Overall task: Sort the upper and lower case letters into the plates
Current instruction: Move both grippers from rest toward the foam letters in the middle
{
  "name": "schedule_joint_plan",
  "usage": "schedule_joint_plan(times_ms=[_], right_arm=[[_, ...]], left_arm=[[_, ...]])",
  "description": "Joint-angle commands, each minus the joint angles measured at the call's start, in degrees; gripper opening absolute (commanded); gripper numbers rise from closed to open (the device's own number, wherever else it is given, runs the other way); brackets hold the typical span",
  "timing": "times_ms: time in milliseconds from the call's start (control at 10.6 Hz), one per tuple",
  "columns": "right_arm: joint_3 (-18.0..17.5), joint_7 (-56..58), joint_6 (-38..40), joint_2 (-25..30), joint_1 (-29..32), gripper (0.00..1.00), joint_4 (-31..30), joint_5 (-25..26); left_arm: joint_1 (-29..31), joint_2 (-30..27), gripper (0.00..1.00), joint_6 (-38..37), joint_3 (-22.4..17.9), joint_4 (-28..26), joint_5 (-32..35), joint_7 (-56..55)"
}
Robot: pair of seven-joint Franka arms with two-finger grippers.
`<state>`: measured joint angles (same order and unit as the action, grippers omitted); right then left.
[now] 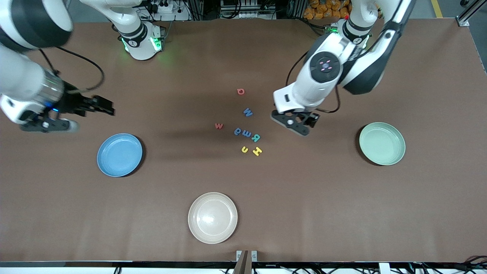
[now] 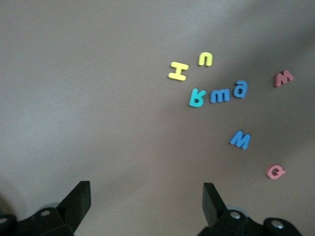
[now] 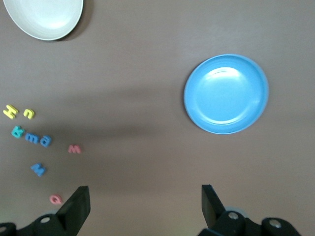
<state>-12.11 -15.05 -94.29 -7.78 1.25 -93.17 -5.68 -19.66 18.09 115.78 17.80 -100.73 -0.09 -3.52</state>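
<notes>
**Eight letters loose mid-table, both grippers empty and wide**

I had the left gripper (image 1: 300, 123) hanging over bare table between the letter cluster and the mint green plate (image 1: 382, 143), its jaws spread wide with nothing between them. The right gripper (image 1: 97, 106) hung over the table at the right arm's end, above a spot farther from the front camera than the blue plate (image 1: 120, 155); its jaws were also wide apart and empty in the right wrist view.

All the letters lay flat on the brown table (image 1: 342, 209), none in a plate. The red Q (image 1: 240, 91) sat farthest from the front camera, well apart from the rest. Nearer came the blue M (image 1: 248, 112), then the red w (image 1: 218, 125) off toward the right arm's end. A tight row followed: blue a (image 1: 237, 131), blue m (image 1: 246, 134) and teal R (image 1: 256, 137), just beside one another. The yellow u (image 1: 244, 149) and yellow H (image 1: 257, 151) lay nearest the camera, side by side.

The cream plate (image 1: 212, 217) sat nearest the front camera, also empty, as were the blue and mint ones.
</notes>
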Motion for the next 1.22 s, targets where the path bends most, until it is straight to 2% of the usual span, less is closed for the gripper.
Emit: schedule_joint_plan(times_ms=[0,188,376,564,846,1128], right_arm=[[-5.19,-12.49,-7.53,-2.40,-0.11,1.00,-5.68,-0.56],[-8.36,-23.56,-11.34,-6.34,-0.63,1.00,-6.93,-0.47],[-8.99,-37.10,-14.51,-11.18,-1.69,1.00,-6.59,-0.56],[-9.08,-45.46,-15.56,-15.05,-2.83,1.00,-5.36,-0.73],[-9.08,-61.36,-19.96,-18.83,-3.88,1.00,-4.13,-0.73],[-8.99,-65.72,-19.96,-21.30,-5.63,1.00,-3.16,-0.30]], left_arm=[[-3.26,3.17,1.00,3.29,-0.31,0.62,1.76,-1.92],[-5.81,6.77,1.00,6.98,-0.57,1.05,3.94,-2.72],[-8.01,11.59,1.00,11.81,-2.23,2.89,6.93,-2.64],[-14.32,15.38,0.89,12.80,-9.15,7.36,7.12,-2.03],[-14.96,18.82,0.77,12.98,-11.73,11.94,6.59,-1.49],[-17.24,22.25,0.67,13.07,-13.22,15.46,6.33,-2.55]])
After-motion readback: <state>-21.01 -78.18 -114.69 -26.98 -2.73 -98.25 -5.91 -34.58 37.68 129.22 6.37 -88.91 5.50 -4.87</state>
